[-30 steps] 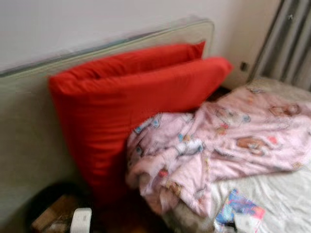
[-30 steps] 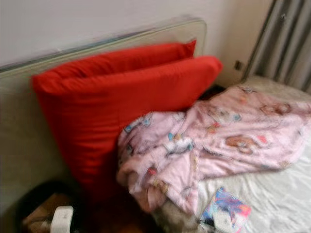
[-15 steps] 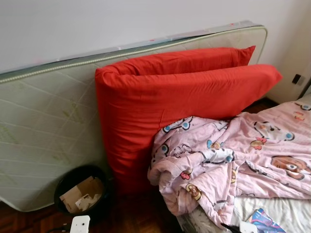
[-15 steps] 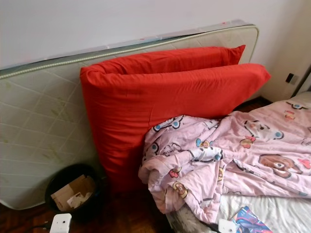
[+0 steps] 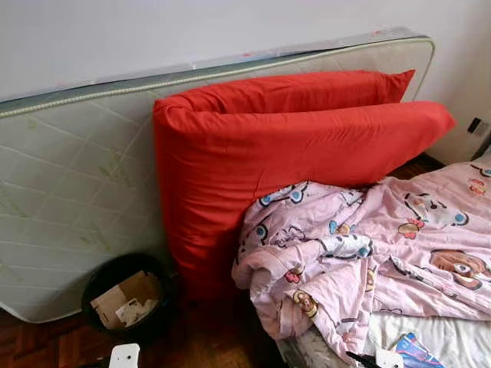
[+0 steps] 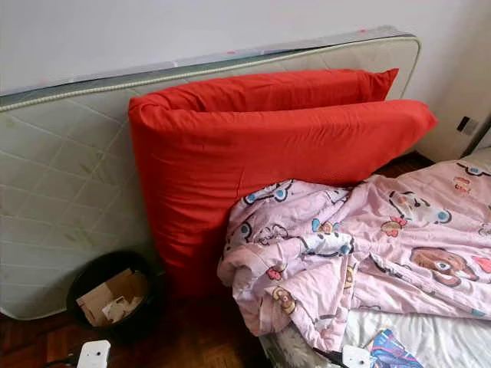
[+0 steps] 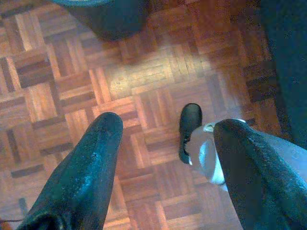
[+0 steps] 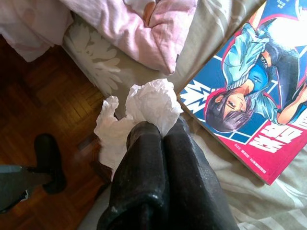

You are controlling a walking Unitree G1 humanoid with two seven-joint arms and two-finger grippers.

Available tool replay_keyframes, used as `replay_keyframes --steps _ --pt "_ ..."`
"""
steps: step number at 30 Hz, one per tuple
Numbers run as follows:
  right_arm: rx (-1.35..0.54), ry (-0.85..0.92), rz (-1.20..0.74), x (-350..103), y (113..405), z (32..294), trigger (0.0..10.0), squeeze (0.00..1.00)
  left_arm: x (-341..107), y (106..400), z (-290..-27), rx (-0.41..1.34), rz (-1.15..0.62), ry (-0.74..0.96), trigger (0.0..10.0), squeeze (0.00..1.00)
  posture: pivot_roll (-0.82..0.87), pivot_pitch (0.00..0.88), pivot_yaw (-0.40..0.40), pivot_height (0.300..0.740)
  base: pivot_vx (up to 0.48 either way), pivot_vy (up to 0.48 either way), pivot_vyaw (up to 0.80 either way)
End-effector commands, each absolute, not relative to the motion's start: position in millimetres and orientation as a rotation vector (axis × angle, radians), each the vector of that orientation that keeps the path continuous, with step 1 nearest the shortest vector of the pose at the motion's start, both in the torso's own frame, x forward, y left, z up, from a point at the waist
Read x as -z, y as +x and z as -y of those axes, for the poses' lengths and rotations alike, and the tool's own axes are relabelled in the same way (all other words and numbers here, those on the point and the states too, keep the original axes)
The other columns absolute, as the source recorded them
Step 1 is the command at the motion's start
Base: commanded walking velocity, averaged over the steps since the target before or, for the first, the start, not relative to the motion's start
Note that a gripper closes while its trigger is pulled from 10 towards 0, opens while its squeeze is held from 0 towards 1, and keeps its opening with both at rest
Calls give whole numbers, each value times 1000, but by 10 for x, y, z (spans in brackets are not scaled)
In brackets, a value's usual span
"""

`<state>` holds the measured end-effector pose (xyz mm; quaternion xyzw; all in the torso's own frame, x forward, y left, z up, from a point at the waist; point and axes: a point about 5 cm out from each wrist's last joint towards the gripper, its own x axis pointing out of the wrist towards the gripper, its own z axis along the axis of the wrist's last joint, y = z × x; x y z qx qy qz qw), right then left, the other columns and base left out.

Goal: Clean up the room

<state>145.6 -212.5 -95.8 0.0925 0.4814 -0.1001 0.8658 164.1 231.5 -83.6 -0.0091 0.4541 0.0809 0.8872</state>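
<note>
My right gripper [image 8: 162,129] is shut on a crumpled white tissue [image 8: 151,103], held over the edge of the bed [image 8: 211,33], right beside a colourful comic book [image 8: 249,110] that lies on the sheet. A black waste bin [image 5: 115,265] holding cardboard and paper scraps stands on the floor at the lower left, against the mattress. My left gripper [image 7: 165,127] hangs open above the parquet floor [image 7: 144,81] with nothing between its fingers.
A rumpled pink cartoon blanket [image 5: 368,245] spills over the bed's near corner. A big folded red cushion leans on a pale mattress [image 5: 69,184] propped against the wall. My dark foot [image 7: 189,129] is on the floor between bin and bed.
The camera has swung left and steadied, so the blur is gone and the bin has come further into sight. The cushion, blanket and comic book have not moved.
</note>
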Motion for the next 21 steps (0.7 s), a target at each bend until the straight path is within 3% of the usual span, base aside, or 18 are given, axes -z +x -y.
replay_keyframes --steps 1,13,21 --pt "208 196 -1015 965 1445 2115 10000 0 840 1629 -2321 -180 -946 -24 10000 0 73 0 -6 740 0 255 0" --pt "206 190 -1014 959 1464 2116 10000 0 838 1657 -2287 -175 -944 -27 10000 0 71 0 -4 740 0 305 0" --pt "203 187 -1013 954 1479 2112 10000 0 822 1591 -2446 -192 -948 -23 10000 0 71 0 -2 740 0 355 0"
